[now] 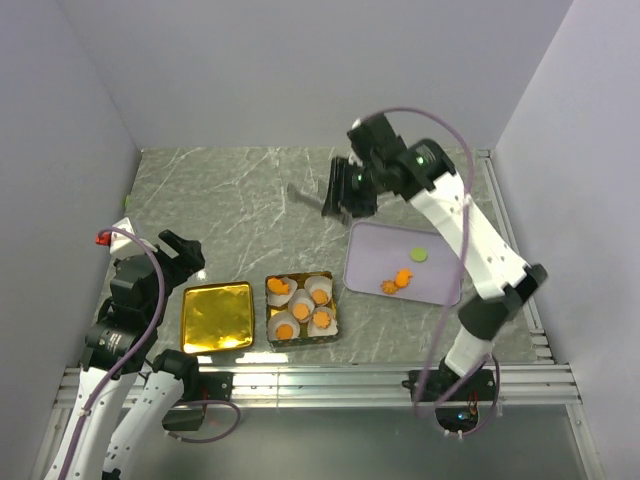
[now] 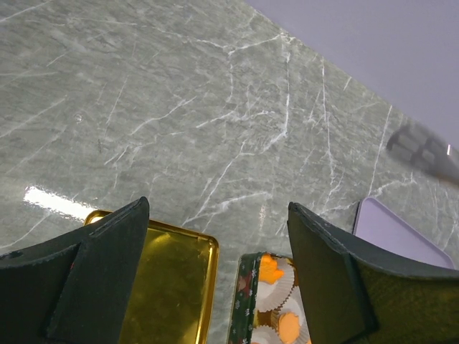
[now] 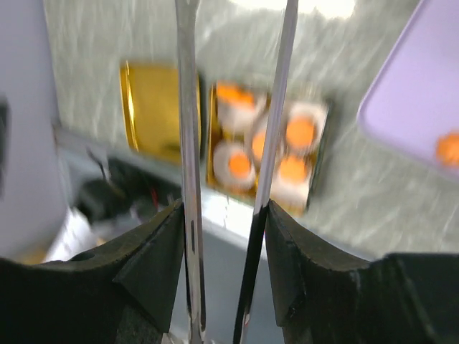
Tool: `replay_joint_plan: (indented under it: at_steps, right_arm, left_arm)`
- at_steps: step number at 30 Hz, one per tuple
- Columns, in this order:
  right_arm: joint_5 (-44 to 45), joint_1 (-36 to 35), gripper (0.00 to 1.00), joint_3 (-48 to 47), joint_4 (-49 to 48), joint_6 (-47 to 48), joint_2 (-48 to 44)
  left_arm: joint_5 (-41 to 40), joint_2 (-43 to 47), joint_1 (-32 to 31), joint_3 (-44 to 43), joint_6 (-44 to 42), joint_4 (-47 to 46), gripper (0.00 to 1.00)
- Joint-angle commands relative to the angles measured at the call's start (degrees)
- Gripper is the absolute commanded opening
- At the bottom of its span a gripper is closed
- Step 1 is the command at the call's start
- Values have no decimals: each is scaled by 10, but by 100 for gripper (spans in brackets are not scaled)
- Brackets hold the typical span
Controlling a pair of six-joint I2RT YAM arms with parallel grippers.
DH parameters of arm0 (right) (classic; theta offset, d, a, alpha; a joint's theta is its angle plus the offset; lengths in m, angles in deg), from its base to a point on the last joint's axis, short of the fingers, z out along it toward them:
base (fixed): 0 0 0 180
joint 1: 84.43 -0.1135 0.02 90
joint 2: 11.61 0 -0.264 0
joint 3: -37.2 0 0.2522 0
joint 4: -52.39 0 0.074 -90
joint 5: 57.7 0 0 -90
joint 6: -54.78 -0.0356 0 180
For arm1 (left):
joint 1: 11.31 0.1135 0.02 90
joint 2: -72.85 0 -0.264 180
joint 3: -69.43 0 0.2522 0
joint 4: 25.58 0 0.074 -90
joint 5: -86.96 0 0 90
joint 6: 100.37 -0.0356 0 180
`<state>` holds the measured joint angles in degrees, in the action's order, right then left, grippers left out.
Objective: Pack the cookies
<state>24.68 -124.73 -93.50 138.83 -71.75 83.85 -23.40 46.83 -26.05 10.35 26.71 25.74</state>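
Several orange cookies [image 1: 300, 310] sit in white paper cups inside a small patterned tin [image 1: 331, 331]; they also show in the right wrist view [image 3: 300, 132] and the left wrist view [image 2: 270, 271]. Two more cookies [image 1: 397, 281] lie on a lavender tray [image 1: 440, 285]. My right gripper [image 1: 340, 192] hovers high above the table behind the tray, shut on metal tongs [image 3: 188, 107] whose two arms run between its jaws [image 3: 224, 208]. My left gripper [image 1: 186, 254] is open and empty, above the table left of the tin [image 2: 219, 208].
A gold tin lid [image 1: 217, 317] lies upside down just left of the tin, also in the left wrist view [image 2: 165, 287]. A small green round piece [image 1: 418, 254] lies on the tray. Walls close in the table on three sides.
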Motion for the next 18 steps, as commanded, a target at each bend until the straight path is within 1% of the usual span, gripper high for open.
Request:
replay_joint_plan:
  at_steps: [1, 2, 5, 10, 14, 18]
  right_arm:
    - [-20, 41, 53, -91, -29, 32, 72]
    - [-20, 52, 53, -140, -28, 36, 118]
    - [-35, 75, 53, -204, -39, 37, 194]
    - [-68, 99, 54, -203, -108, 18, 250]
    - [-48, 105, 54, -207, -136, 19, 291]
    - [-15, 104, 55, -201, -155, 23, 312]
  left_arm:
    - [-8, -6, 4, -5, 2, -8, 83]
    - [-10, -9, 3, -6, 2, -8, 82]
    - [-13, -10, 3, -6, 3, -6, 81]
    - [-9, -16, 3, -7, 3, -5, 81]
    - [-2, -23, 0, -6, 0, -8, 80]
    - [0, -29, -5, -6, 0, -9, 80]
